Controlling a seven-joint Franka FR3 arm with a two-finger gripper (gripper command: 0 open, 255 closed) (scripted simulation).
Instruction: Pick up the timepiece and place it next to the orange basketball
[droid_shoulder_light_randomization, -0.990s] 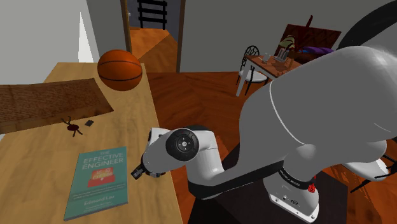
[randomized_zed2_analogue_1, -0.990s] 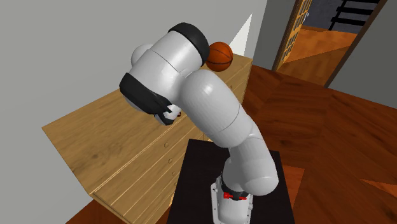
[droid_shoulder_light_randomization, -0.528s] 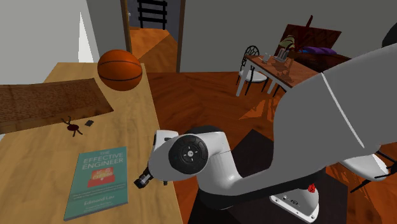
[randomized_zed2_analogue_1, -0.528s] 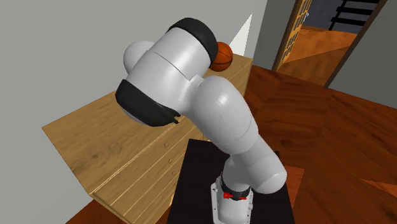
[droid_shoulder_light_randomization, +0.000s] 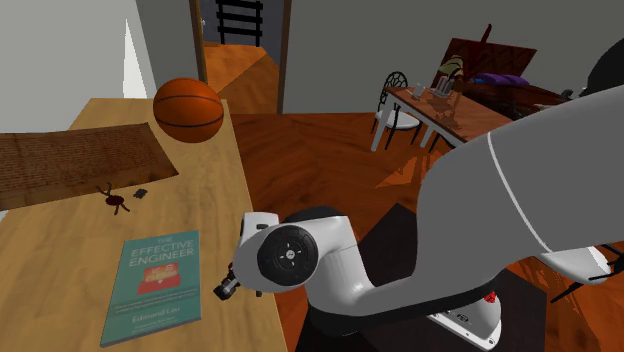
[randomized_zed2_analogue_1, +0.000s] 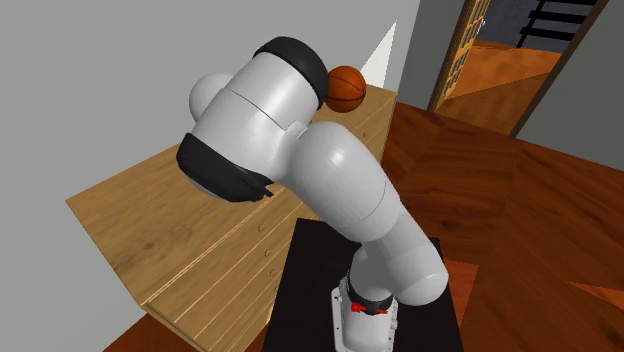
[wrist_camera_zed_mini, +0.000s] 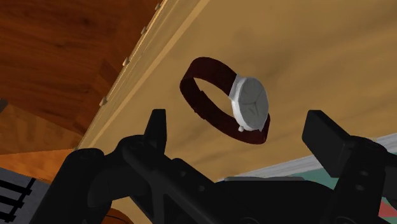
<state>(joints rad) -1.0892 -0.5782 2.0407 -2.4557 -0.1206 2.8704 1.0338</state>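
The arm (droid_shoulder_light_randomization: 470, 230) rises from the stand (droid_shoulder_light_randomization: 525, 310) at 4 o'clock in the shoulder view. It sweeps across that view as one thick white link and folds down to a round dark-capped joint near 6 o'clock. From there the hand slants toward 7 o'clock, and the gripper (droid_shoulder_light_randomization: 224, 290) is low over the front edge of the dresser (droid_shoulder_light_randomization: 215, 190), just beside the right edge of a teal book (droid_shoulder_light_randomization: 153, 285). In the second exterior view the arm (randomized_zed2_analogue_1: 330, 170) is doubled over the dresser (randomized_zed2_analogue_1: 150, 230) and covers the middle of its top.

In the wrist view the gripper (wrist_camera_zed_mini: 236, 121) is spread wide, its fingers (wrist_camera_zed_mini: 331, 143) well apart and clasping nothing. The watch (wrist_camera_zed_mini: 226, 100) lies ahead of them on the wooden top (wrist_camera_zed_mini: 331, 57), untouched. It has a dark red strap in a closed loop and a pale grey face, and it sits near the front edge with its row of drawer knobs. The book's corner (wrist_camera_zed_mini: 280, 170) is close by the fingers.

The basketball (droid_shoulder_light_randomization: 188, 110) sits at 11 o'clock in the shoulder view, at the far end of the top, and at 12 o'clock in the second exterior view (randomized_zed2_analogue_1: 348, 88). A brown mat (droid_shoulder_light_randomization: 70, 160) lies at 9 o'clock. Between the mat and the book are a small dark red thing (droid_shoulder_light_randomization: 115, 198) and a smaller dark one (droid_shoulder_light_randomization: 141, 192), both too small to name. Across the reddish floor (droid_shoulder_light_randomization: 310, 150) at 2 o'clock stand a table (droid_shoulder_light_randomization: 450, 105) and a chair (droid_shoulder_light_randomization: 395, 100), and at 12 o'clock is a doorway (droid_shoulder_light_randomization: 240, 40).
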